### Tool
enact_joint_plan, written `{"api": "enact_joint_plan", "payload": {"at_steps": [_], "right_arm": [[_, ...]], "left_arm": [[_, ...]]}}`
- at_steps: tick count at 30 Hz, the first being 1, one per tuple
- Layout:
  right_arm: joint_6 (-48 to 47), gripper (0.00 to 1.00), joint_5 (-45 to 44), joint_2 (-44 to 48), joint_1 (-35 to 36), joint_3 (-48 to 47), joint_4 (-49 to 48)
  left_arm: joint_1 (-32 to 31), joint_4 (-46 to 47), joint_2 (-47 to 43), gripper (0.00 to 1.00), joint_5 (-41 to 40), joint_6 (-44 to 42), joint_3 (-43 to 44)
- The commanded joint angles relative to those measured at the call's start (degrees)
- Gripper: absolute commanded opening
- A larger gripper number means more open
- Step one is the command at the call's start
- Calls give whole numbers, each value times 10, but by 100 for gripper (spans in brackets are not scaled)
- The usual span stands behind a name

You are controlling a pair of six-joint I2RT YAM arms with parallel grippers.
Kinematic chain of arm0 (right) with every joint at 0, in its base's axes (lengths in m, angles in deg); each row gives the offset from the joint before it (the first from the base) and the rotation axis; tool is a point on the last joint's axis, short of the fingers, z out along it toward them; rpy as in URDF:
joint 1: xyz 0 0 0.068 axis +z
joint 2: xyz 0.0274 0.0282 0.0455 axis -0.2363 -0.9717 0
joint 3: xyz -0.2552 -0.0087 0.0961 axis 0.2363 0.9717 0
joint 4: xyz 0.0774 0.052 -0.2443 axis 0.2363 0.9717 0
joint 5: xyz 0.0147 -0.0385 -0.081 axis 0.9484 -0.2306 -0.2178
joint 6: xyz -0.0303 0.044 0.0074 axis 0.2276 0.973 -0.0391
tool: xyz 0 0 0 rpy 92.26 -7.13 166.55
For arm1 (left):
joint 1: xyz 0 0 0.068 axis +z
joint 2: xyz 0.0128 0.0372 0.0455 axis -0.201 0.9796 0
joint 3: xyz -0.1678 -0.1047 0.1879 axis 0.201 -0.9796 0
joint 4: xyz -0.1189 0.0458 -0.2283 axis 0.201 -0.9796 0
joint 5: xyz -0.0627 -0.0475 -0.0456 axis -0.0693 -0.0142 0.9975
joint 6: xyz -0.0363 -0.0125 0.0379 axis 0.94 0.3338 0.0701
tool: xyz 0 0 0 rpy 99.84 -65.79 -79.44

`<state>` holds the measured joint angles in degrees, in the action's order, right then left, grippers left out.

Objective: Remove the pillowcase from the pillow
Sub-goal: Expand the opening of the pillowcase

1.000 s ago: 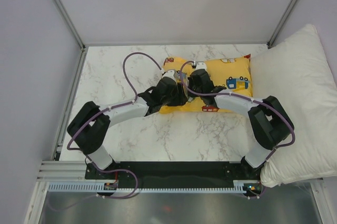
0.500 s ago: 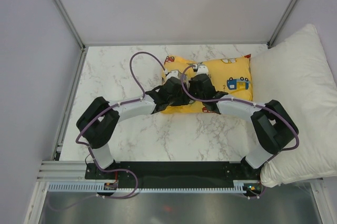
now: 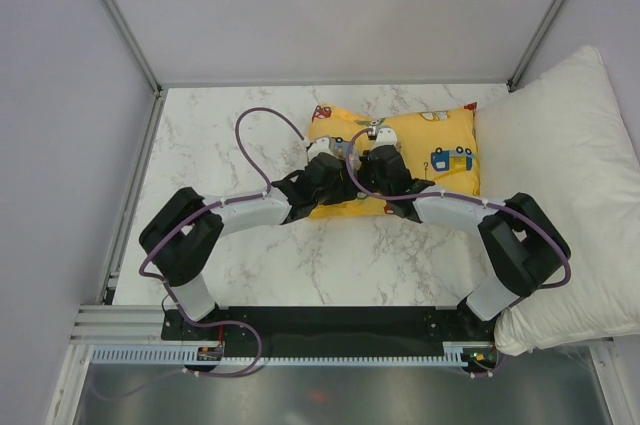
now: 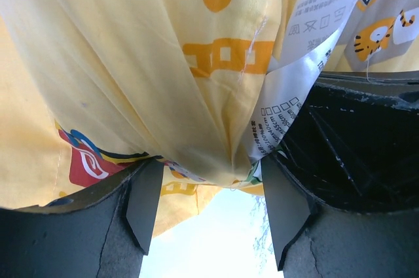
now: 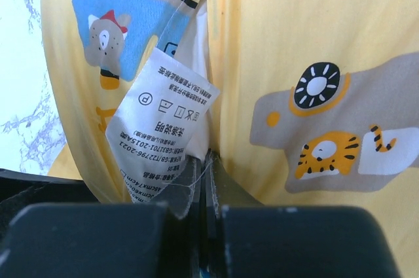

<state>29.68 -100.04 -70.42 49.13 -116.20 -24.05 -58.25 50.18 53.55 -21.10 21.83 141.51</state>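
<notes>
Found bright yellow fabric pillowcase (image 3: 440, 150), printed with cartoon cars and buses, lying on white marbled counter (image 3: 210, 145), toward its far right part. Noted right end of it against a large bright white pillow (image 3: 570, 165) at the counter's right side. Noted case plump and filled. Saw nothing plain of the small cream pillow, hidden inside. Recorded a pale strip in the slit between two yellow panels in the right wrist view. Could not tell whether pillow or lining.

Found both arms reaching in over the left half of the pillowcase, wrists side by side and close together.

Found left gripper (image 4: 209, 180) with jaws standing apart, pointed at the fabric. Noted a bunched fold of the pillowcase hanging into the gap and reaching toward the inner face of each finger, with counter visible beneath the fold. Could not confirm any squeeze on the fabric.

Found right gripper (image 5: 207, 170) with jaws together, clamped on the pillowcase at the edge of the slit. Noted a white printed care label (image 5: 160, 118) outside the pinch, creased and rising beside the fingers. Noted same label in the left wrist view, lying against the fold just beside the right-hand finger there.
</notes>
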Motion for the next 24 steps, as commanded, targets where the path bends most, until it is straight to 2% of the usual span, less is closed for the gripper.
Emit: {"api": "enact_joint_plan", "payload": {"at_steps": [1, 7, 10, 13, 14, 16, 19, 21, 22, 24], "right_arm": [[-1, 0, -12, 17, -1, 33, 127], [1, 0, -8, 21, 0, 41, 126], [5, 0, 1, 26, 0, 46, 121], [6, 0, 3, 33, 1, 54, 120], [6, 0, 1, 37, 1, 59, 120], [5, 0, -3, 40, 1, 64, 121], [6, 0, -8, 36, 1, 73, 121], [6, 0, -8, 34, 1, 78, 119], [8, 0, -10, 33, 1, 80, 117], [8, 0, -15, 32, 1, 83, 118]], "left_arm": [[22, 27, -1, 68, -117, 9, 8], [26, -8, 3, 67, -169, 21, 4], [28, -17, 20, 59, -168, 8, 16], [30, -18, 35, 44, -166, 3, 24], [30, -18, 35, 34, -165, 3, 24], [31, -18, 32, 25, -164, 5, 19], [31, -18, 26, 19, -169, 3, 11], [33, -18, 17, 5, -172, 1, 3], [36, -18, 14, 2, -172, -3, 0], [41, -18, 5, 2, -166, -8, -8]]}}
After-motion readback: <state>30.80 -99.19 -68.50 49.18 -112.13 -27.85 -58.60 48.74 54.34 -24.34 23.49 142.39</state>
